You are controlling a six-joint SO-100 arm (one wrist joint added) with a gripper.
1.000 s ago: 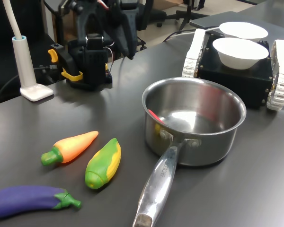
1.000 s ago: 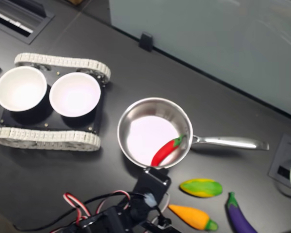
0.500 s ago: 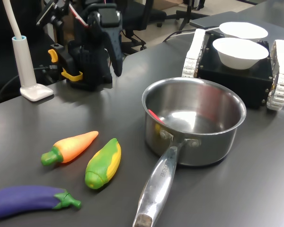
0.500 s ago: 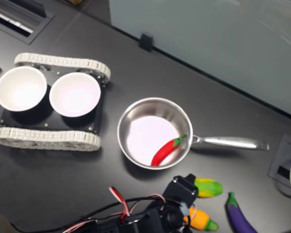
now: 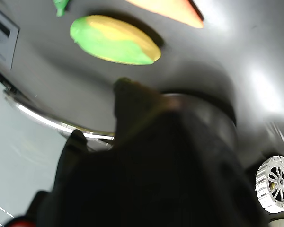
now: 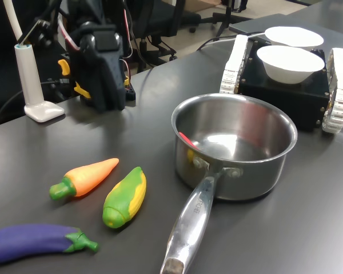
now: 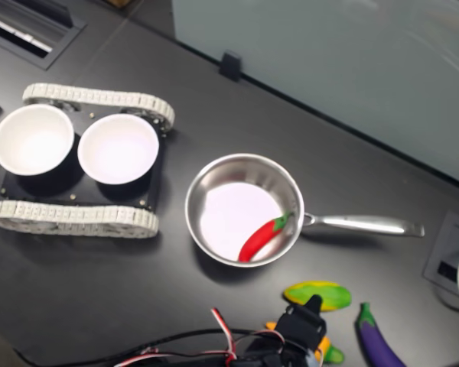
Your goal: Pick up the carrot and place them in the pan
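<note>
Reaching for the carrot, nothing lifted yet

The glossy orange toy carrot lies on the dark counter beside the green-and-yellow toy corn, near the handle side of the shiny round steel pan. The black gripper hovers over it; its fingers are parted; whether they are still opening I cannot tell. Next, I judge: descend and grasp.

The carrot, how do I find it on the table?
Find the big steel pan in the first exterior view. Left of its long handle lie three toy vegetables; the carrot is farthest back, beside the corn. It is the only orange one, pointed, with a green stub.
</note>
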